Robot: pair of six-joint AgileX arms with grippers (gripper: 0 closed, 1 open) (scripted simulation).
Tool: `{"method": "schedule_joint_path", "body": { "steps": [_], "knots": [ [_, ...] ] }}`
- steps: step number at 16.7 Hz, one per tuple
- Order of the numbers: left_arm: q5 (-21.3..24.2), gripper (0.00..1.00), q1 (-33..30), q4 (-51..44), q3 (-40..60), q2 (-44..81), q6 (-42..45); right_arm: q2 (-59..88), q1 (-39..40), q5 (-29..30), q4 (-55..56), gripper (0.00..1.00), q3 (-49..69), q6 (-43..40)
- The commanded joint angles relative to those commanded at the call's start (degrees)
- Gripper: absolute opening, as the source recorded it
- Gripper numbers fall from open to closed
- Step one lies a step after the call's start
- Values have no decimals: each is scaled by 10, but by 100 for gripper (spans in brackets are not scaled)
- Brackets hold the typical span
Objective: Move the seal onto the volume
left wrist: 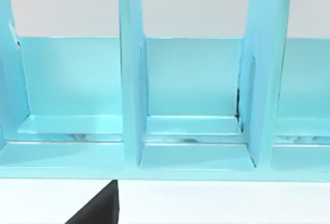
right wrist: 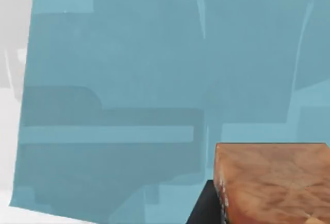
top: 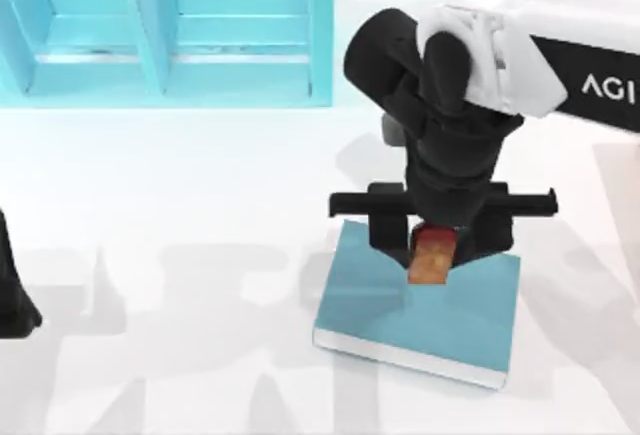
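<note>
The seal (top: 432, 257), an orange-amber block with a dark red top, is pinched between the black fingers of my right gripper (top: 434, 243). It hangs over the far part of the volume (top: 440, 320), a flat teal book with white page edges lying right of the table's centre. I cannot tell whether the seal's base touches the cover. In the right wrist view the seal (right wrist: 273, 183) is close up over the teal cover (right wrist: 129, 80), with a dark finger (right wrist: 206, 208) beside it. My left gripper (top: 12, 295) is parked at the table's left edge.
A large teal shelf unit (top: 160, 35) with upright dividers stands along the back left, and the left wrist view faces its compartments (left wrist: 196, 90). White tabletop stretches between the shelf and the book.
</note>
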Motion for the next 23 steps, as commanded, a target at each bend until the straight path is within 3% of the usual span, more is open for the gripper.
{"method": "schedule_joint_path", "body": {
  "steps": [13, 23],
  "knots": [
    [0, 100, 0, 0, 0, 0, 0, -2, 0, 0, -11, 0, 9, 0],
    [0, 100, 0, 0, 0, 0, 0, -2, 0, 0, -11, 75, 9, 0]
  ]
}}
